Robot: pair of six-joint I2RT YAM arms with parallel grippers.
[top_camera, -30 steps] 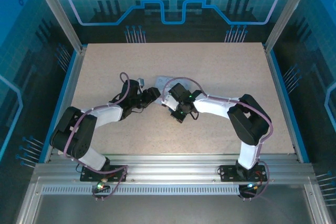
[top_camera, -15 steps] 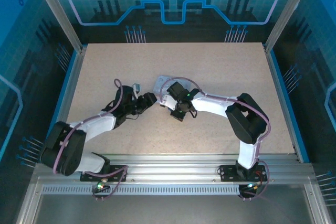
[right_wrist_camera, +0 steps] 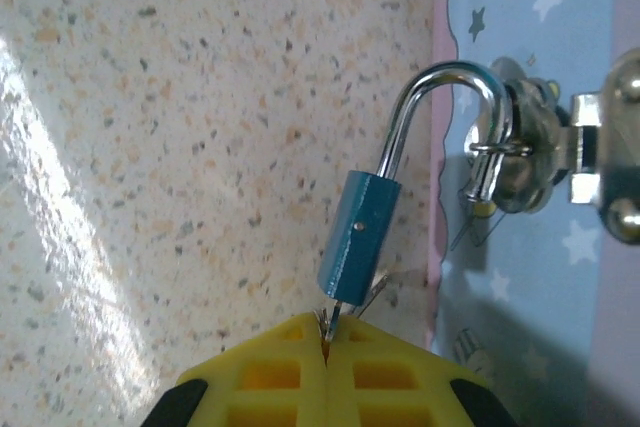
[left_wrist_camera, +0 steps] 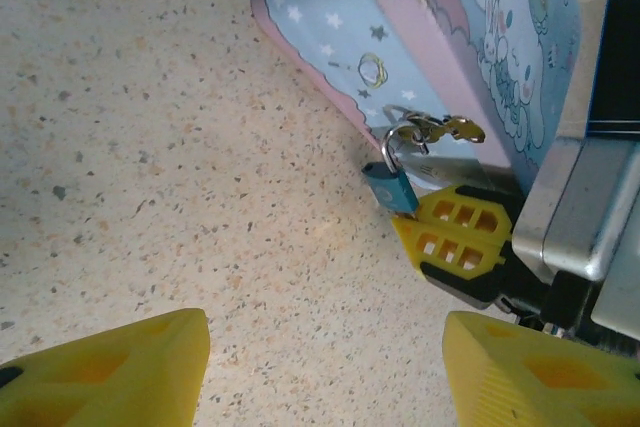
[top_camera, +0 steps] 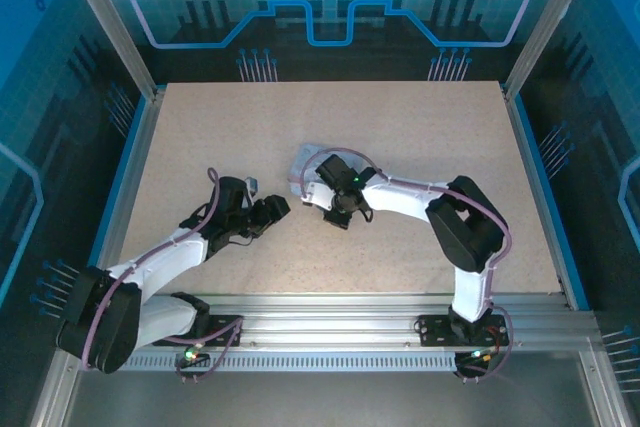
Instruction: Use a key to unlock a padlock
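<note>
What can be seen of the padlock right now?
The padlock is small, with a smooth teal-blue body and a bright silver shackle. The shackle hooks through the hasp on the pale-blue tin, so the lock sits tilted beside the tin's edge, over the speckled table. One shackle leg enters the body. The other ends by the hasp, seemingly free, though that is uncertain. The key, a thin metal blade, enters its bottom end, pinched by the shut right gripper.

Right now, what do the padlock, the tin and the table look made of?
Padlock: teal painted or anodised body, matte; its shackle is bright polished metal, mirror highlights. Tin: likely printed sheet metal, pale blue with stars, pink rim. Table: speckled beige, faintly glossy, probably laminate or composite.
</note>
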